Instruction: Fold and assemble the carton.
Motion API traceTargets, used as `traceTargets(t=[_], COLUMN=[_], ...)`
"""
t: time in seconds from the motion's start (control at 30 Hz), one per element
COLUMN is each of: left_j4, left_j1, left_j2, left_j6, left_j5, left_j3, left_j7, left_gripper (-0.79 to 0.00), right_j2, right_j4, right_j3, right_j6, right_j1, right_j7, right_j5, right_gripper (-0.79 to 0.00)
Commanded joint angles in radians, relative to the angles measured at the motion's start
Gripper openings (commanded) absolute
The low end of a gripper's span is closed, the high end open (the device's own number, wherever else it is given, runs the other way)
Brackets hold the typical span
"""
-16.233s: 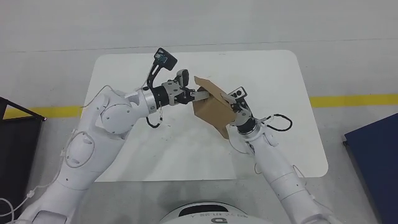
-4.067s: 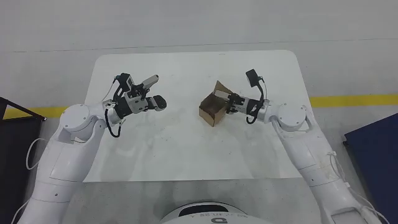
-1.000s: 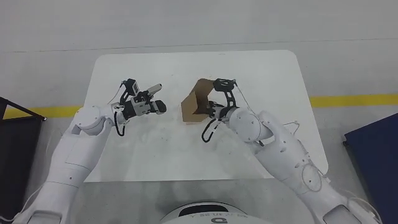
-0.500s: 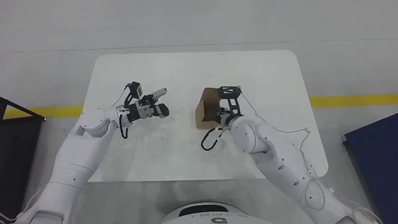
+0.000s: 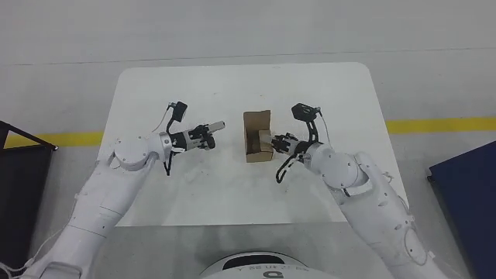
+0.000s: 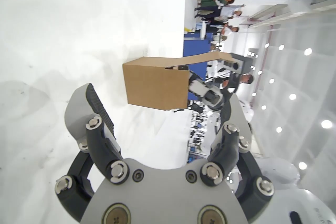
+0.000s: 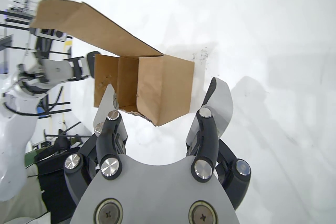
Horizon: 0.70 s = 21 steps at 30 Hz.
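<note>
White worktop [image 5: 232, 194] with rounded corners, faintly scuffed.

At its middle, a brown carton [image 5: 256, 141], standing on its closed base, mouth open upward. Plain cardboard walls, squared up into a box. One long lid flap [image 7: 86, 25] raised from the edge at 12 o'clock, tilted slightly outward, not folded down. Bare cardboard inside.

At the carton's 9 o'clock, the left gripper [image 5: 211, 128], near but clear of the wall, aimed straight at the carton. Spread wide, with nothing between the ribbed pads [image 6: 101, 107].

At the carton's 3 o'clock, the right gripper [image 5: 273, 142], close up against the open top. Likewise spread wide and clamped on nothing. One finger [image 7: 107, 99] poised over the mouth just inside the rim, the other finger [image 7: 220, 99] outside the wall, and a corner of the carton in the gap between them. Contact with the cardboard at this gripper: impossible to tell.
</note>
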<state>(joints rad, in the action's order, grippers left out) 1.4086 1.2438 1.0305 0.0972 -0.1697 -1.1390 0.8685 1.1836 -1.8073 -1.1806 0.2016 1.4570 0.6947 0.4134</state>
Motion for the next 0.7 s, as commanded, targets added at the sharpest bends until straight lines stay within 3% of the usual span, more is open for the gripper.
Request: traceTargets(t=[0.0,0.1,0.23,0.4,0.47,0.67], left_j4=[0.013,0.027,0.028,0.028,0.028,0.022], left_j1=[-0.007,-0.022,-0.044,-0.074,-0.086,-0.113], left_j2=[0.003,0.007,0.013,0.022,0.027,0.04], left_j6=[0.003,0.0,-0.011,-0.042,-0.055,-0.075], left_j5=[0.04,0.076,0.123,0.167,0.183,0.193], left_j3=[0.02,0.049,0.084,0.122,0.137,0.173], left_j7=[-0.003,0.011,0.02,0.006,-0.006,-0.024], left_gripper=[0.0,0.0,-0.068,-0.117,-0.185,-0.228], right_j2=[-0.004,-0.006,-0.006,0.001,0.003,0.007], right_j4=[0.025,0.084,0.187,0.289,0.314,0.352], right_j3=[-0.042,-0.088,-0.095,-0.051,-0.035,-0.004], right_j6=[-0.096,-0.233,-0.35,-0.395,-0.405,-0.439], right_j1=[0.014,0.025,0.002,-0.048,-0.066,-0.094], right_j7=[-0.001,0.01,0.037,0.045,0.052,0.076], right_j5=[-0.089,-0.23,-0.316,-0.333,-0.341,-0.363], right_gripper=[-0.292,-0.363,-0.351,-0.246,-0.249,-0.243])
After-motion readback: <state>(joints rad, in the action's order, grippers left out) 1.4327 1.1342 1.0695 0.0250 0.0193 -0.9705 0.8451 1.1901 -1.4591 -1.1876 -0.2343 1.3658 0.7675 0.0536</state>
